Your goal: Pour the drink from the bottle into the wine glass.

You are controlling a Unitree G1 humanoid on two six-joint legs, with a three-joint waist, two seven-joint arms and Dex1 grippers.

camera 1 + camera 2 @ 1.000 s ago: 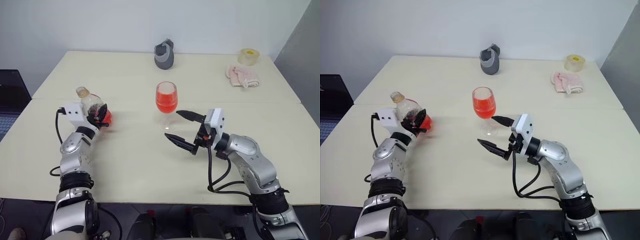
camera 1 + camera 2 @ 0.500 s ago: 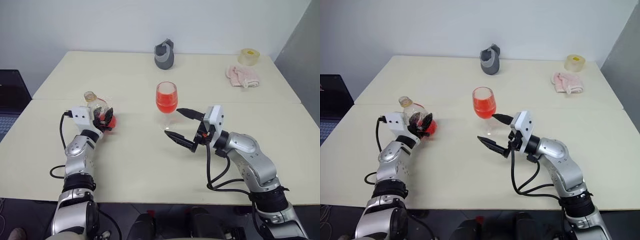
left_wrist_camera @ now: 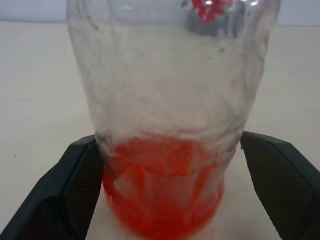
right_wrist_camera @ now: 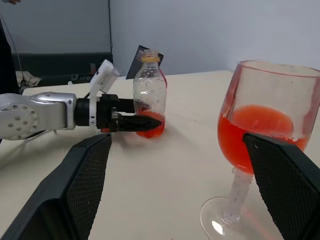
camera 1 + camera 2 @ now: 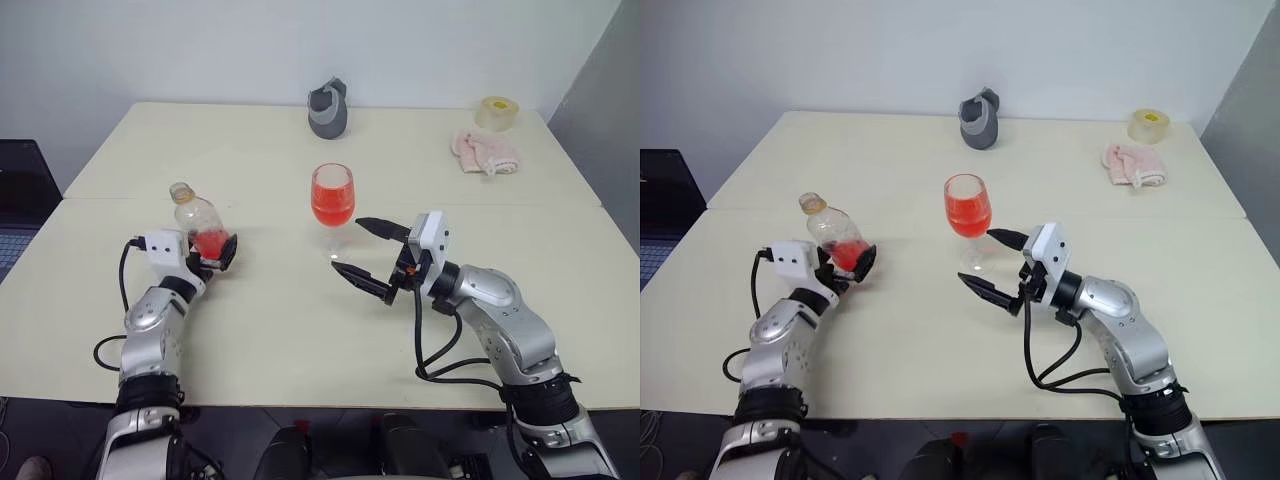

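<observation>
The bottle (image 5: 194,219) stands upright on the table's left side, with a little red drink (image 3: 162,190) in its bottom. My left gripper (image 5: 213,254) is open, and its fingers (image 3: 75,192) flank the bottle's base. The wine glass (image 5: 333,201) stands at mid-table with its bowl about half full of red drink (image 4: 255,132). My right gripper (image 5: 347,246) hovers open just right of the glass's foot, pointing toward the left, with nothing between its fingers.
A grey cup-shaped object (image 5: 328,110) sits at the table's far edge. A tape roll (image 5: 497,110) and a pink cloth (image 5: 485,151) lie at the far right. A seam (image 5: 500,205) crosses the table behind the glass. A dark laptop (image 5: 18,195) stands off the left side.
The bottle went from tilted in my shut left gripper to upright on the table. The left gripper opened and drew back a little toward me. The right arm stayed put.
</observation>
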